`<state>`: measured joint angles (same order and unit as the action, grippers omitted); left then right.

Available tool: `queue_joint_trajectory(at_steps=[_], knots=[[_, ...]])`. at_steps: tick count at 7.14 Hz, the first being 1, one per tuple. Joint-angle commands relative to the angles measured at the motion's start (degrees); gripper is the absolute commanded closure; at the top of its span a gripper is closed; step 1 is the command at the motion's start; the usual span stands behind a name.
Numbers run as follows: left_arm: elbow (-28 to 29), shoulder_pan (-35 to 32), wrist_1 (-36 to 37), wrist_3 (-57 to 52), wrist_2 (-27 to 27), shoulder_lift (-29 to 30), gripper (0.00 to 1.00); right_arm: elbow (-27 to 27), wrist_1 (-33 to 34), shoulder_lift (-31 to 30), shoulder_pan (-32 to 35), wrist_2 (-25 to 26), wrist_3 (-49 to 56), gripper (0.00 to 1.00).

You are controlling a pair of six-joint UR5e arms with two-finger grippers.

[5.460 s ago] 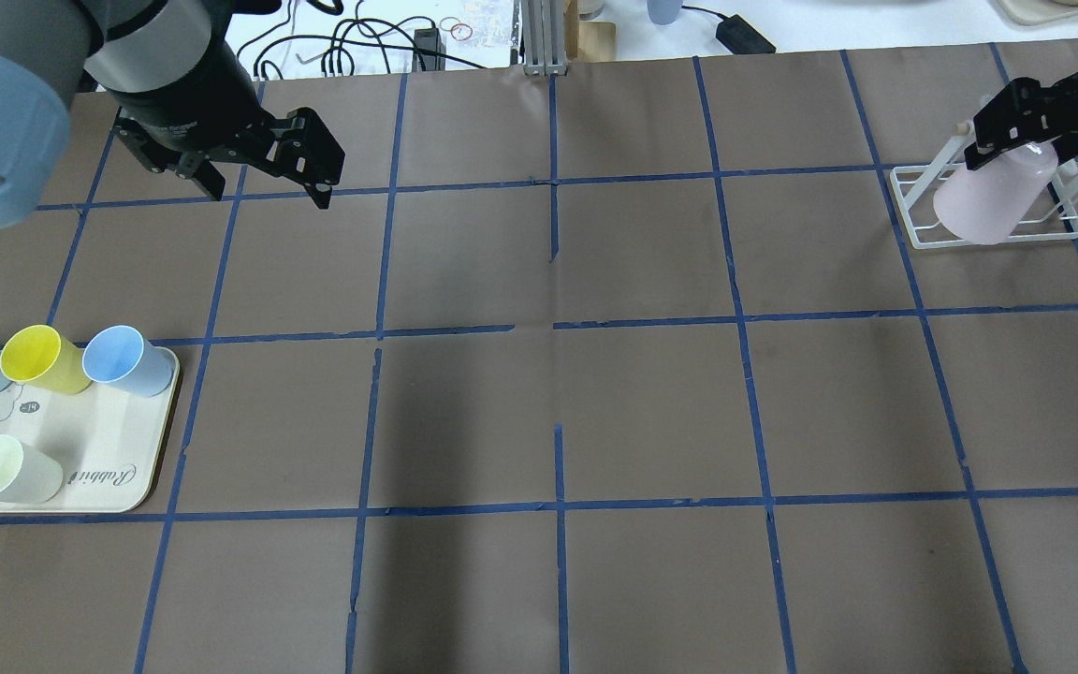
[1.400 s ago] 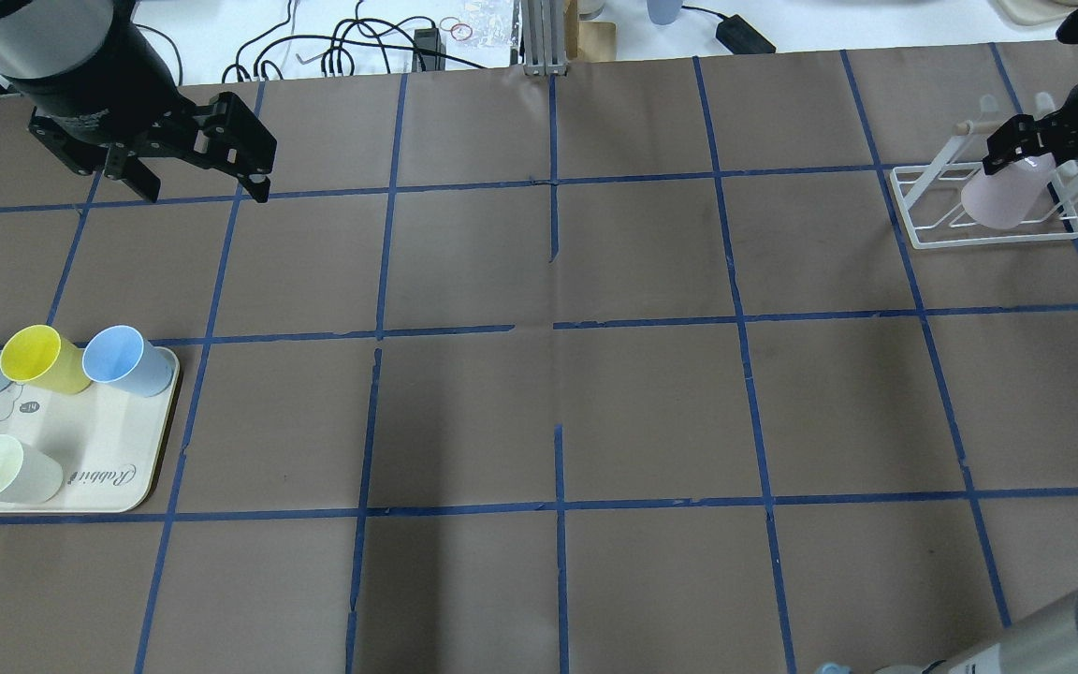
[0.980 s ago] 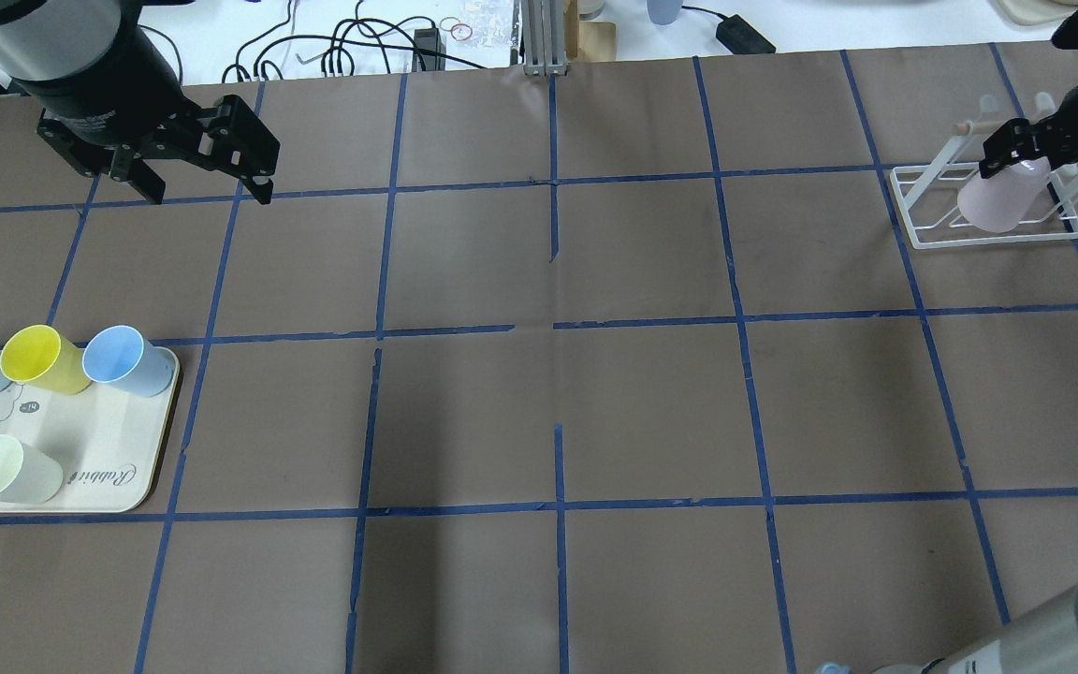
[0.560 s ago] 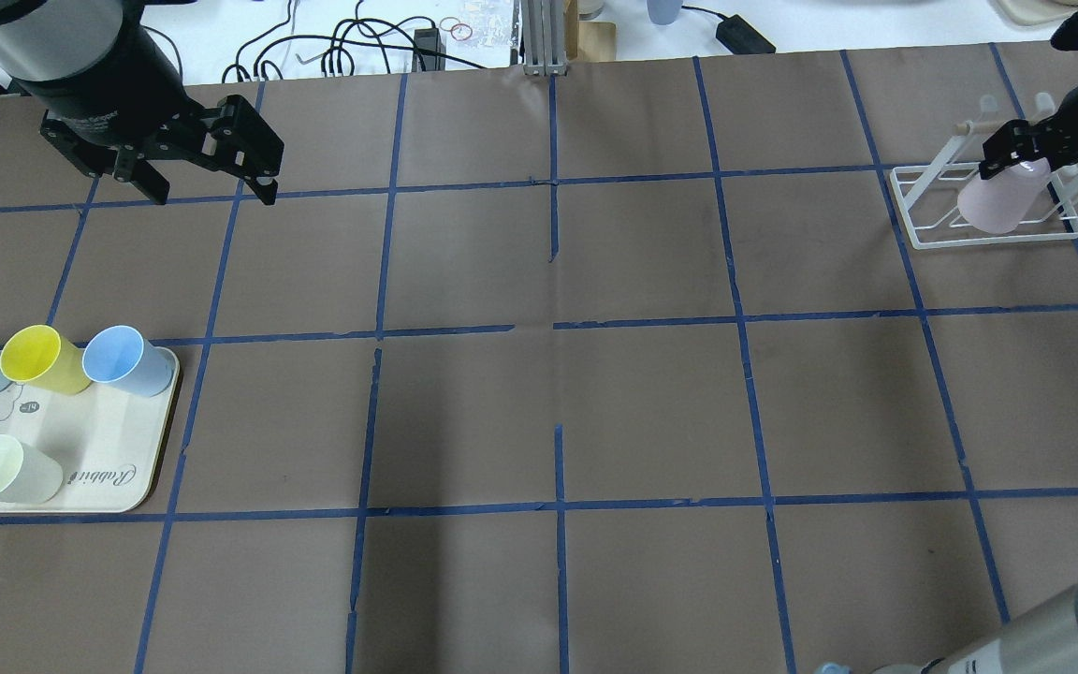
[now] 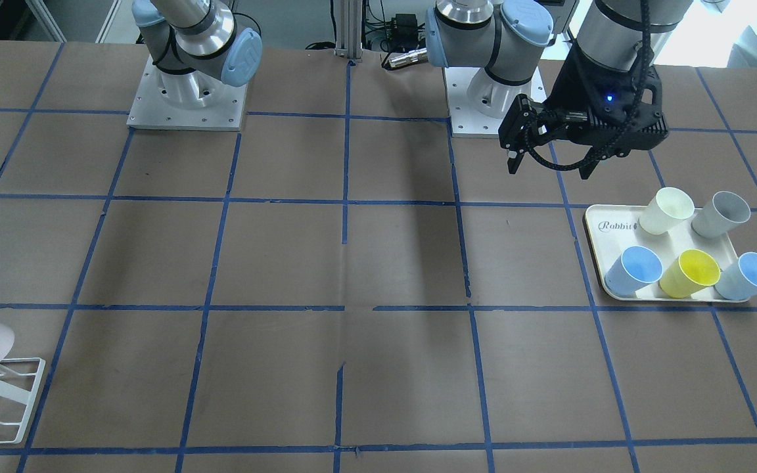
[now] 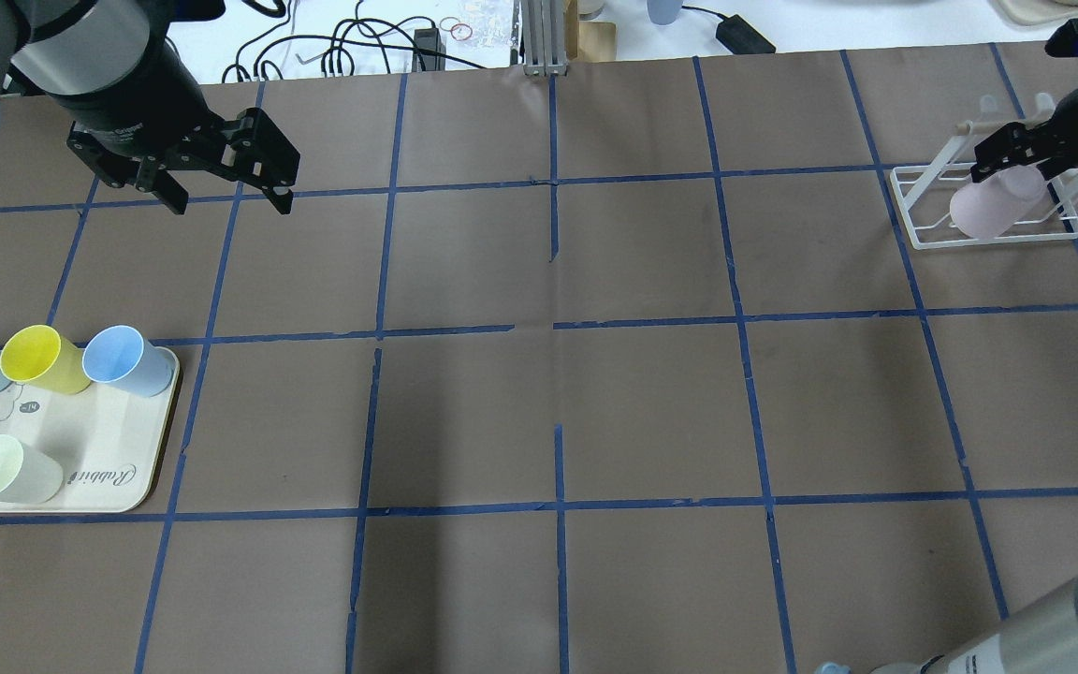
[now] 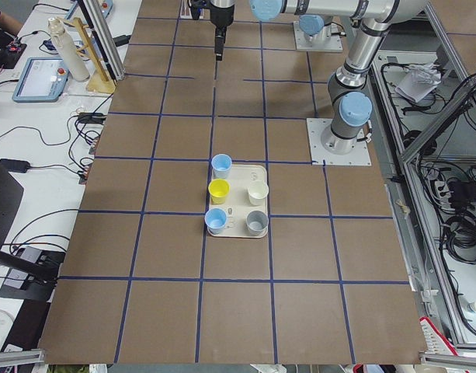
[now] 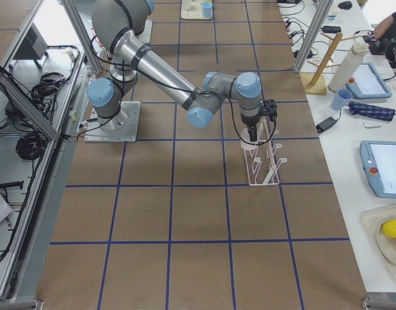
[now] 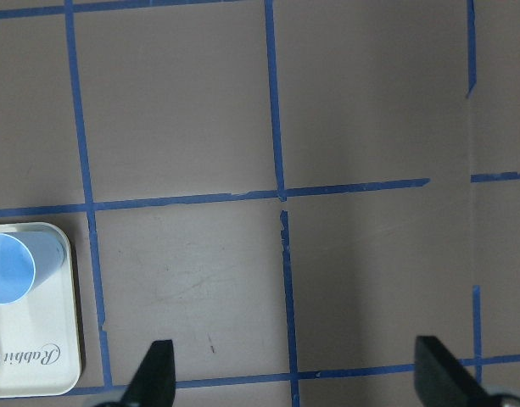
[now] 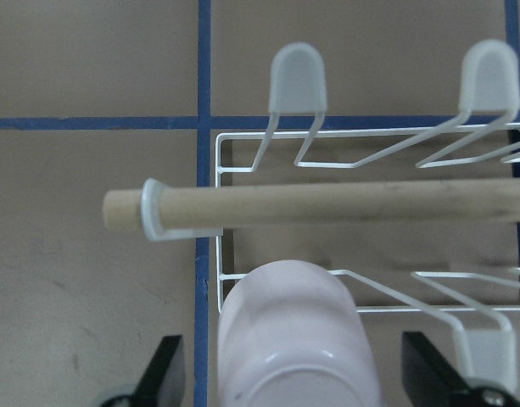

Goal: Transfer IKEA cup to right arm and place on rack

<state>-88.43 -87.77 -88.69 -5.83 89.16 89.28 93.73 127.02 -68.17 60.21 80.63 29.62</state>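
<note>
Moved: left arm has shifted right, right arm slightly left | Progress: placing done, IKEA cup lies tilted in the rack at far right; only withdrawal seems left | Pose: right jaws parted either side of cup, not touching; left jaws open, empty, above surface.

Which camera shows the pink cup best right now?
Right wrist-mounted: the IKEA cup fills the lower centre, over the rack wires. Overhead shows it small, partly under the right gripper; front-facing crops it at the edge; exterior right barely shows it.
</note>
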Motion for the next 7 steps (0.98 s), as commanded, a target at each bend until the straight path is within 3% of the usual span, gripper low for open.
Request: queue_joint_trajectory(at_steps=[1,3,5,7], knots=[[-0.2,-0.1,-0.1,-0.1,0.0,0.4,0.0,0.0,-1.0,-1.3,0.0,1.8,0.0,0.0],[0.3,0.2,-0.3,-0.1,0.7,0.5,0.0,0.0,-9.2,-7.2,0.1,2.3,0.0,0.0],[0.1,0.1,0.4,0.6,0.5,1.0,0.0,0.2,-24.0,-16.9,0.7,2.3,-0.5,0.0],[-0.3,-0.1,-0.2,-0.1,0.0,-0.6,0.0,0.5,-33.8,-24.5,3.6,2.3,-6.3,0.0]])
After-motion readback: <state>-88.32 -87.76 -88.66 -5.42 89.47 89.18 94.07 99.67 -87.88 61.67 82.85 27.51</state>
